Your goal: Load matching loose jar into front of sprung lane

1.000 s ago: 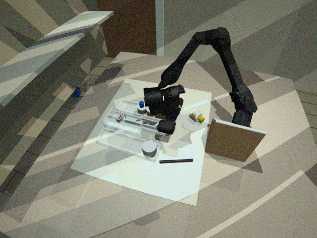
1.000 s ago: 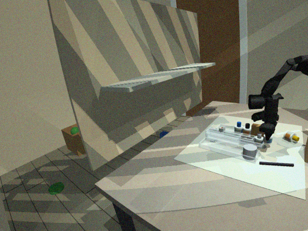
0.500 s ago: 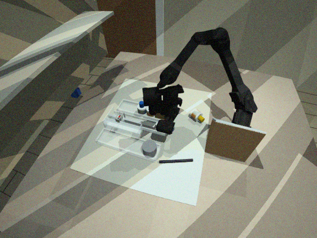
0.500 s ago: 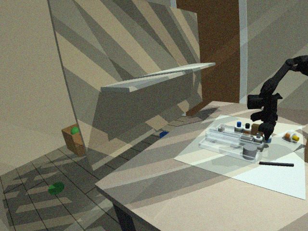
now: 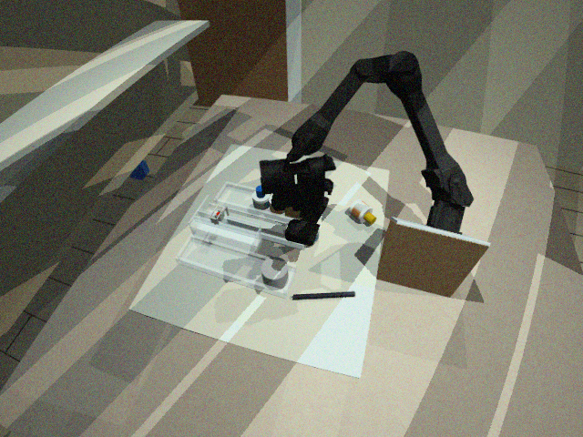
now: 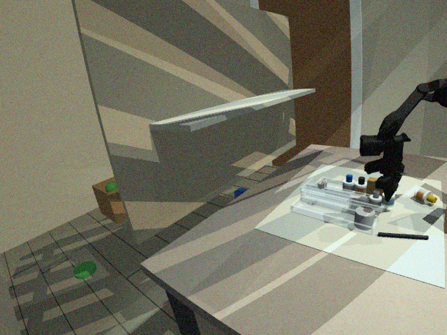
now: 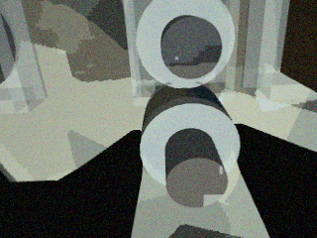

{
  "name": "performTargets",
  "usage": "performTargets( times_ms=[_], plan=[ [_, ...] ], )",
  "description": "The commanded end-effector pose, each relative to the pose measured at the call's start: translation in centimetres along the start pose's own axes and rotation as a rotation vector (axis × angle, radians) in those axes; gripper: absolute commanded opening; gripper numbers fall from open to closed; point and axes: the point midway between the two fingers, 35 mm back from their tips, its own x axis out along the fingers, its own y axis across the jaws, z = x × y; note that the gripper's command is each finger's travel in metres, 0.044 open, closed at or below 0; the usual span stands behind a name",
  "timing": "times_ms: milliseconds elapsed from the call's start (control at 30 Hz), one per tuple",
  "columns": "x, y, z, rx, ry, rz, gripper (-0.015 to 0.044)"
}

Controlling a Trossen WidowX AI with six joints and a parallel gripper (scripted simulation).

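Observation:
My gripper [image 5: 306, 231] [image 6: 390, 196] [image 7: 186, 136] is shut on a grey-capped jar [image 6: 390, 202] [image 7: 193, 182] with a white shoulder, held upright just outside the front end of the clear lane. The matching jar [image 6: 375, 199] [image 7: 149, 42], also with a grey cap and white shoulder, stands inside the clear sprung lane [image 5: 244, 228] near its front end, directly ahead of the held jar in the wrist view. The fingers hide both jars in the top view. The pusher plate and low front stop cannot be clearly made out. A small white block with a red mark [image 5: 217, 215] [image 6: 322, 183] sits at the rack's rear.
A blue-capped jar [image 5: 260, 199] [image 6: 348, 183], a black-capped jar [image 6: 360, 185] and a tan block [image 6: 371, 184] are beyond the lane. A wide grey jar [image 5: 274, 273] [image 6: 364, 218] stands in the near lane. A yellow-capped jar [image 5: 362, 212], black rod [image 5: 323, 295] and brown panel [image 5: 428, 259] are nearby.

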Motion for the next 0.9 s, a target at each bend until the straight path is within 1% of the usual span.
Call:
performTargets(
  times_ms=[0, 867],
  plan=[
    [-0.31, -0.05, 0.90, 0.010, -0.021, 0.000, 0.0000],
    [-0.45, -0.09, 1.81, 0.011, -0.021, 0.000, 0.0000]
  ],
)
